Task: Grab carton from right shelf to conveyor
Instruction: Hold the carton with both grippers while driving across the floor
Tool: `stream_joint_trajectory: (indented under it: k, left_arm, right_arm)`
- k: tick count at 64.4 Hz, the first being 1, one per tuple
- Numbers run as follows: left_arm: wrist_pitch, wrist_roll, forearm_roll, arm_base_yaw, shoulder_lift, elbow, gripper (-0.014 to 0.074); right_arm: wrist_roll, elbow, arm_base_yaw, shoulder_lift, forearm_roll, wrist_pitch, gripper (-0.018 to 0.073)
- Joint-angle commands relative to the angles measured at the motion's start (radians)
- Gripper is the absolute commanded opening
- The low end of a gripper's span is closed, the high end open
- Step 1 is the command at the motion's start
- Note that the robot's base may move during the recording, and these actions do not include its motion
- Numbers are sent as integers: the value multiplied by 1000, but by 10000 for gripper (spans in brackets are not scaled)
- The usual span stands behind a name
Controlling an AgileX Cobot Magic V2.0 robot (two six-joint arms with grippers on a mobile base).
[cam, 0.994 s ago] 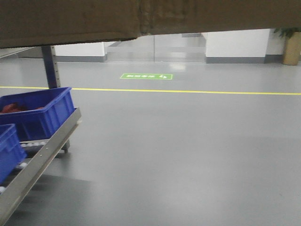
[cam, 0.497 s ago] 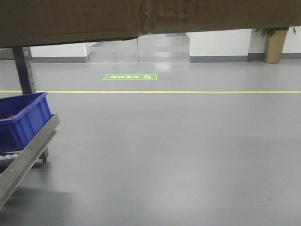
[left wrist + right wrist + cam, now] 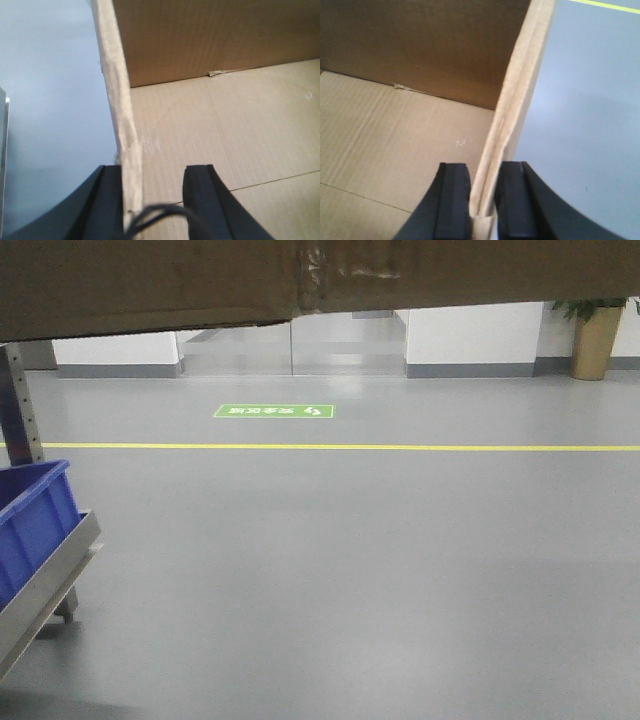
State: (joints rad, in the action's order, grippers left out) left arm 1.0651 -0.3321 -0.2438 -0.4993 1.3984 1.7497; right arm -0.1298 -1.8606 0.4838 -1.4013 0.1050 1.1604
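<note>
Brown carton [image 3: 150,285] hangs aloft, clear of left shelf; conveyor not in view. R gripper [image 3: 483,187] pinches its wall; L gripper [image 3: 152,185] straddles opposite wall, clamp unconfirmable. Rec.: keep level, turn slowly, avoid wall tear.

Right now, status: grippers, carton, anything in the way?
Left gripper astride carton wall, inner finger gapped. Right gripper clamped on opposite wall. Carton aloft, off left shelf. Bare floor ahead, no conveyor seen.
</note>
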Motion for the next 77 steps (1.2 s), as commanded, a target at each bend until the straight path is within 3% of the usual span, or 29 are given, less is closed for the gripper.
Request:
stream_joint_trajectory:
  k: [1, 77]
  left_arm:
    - [-87, 37, 99, -19, -16, 8, -17]
    - [-89, 37, 58, -19, -16, 8, -17]
  right_arm:
    - [19, -2, 9, 1, -65, -77, -64]
    - [19, -2, 9, -7, -65, -77, -64]
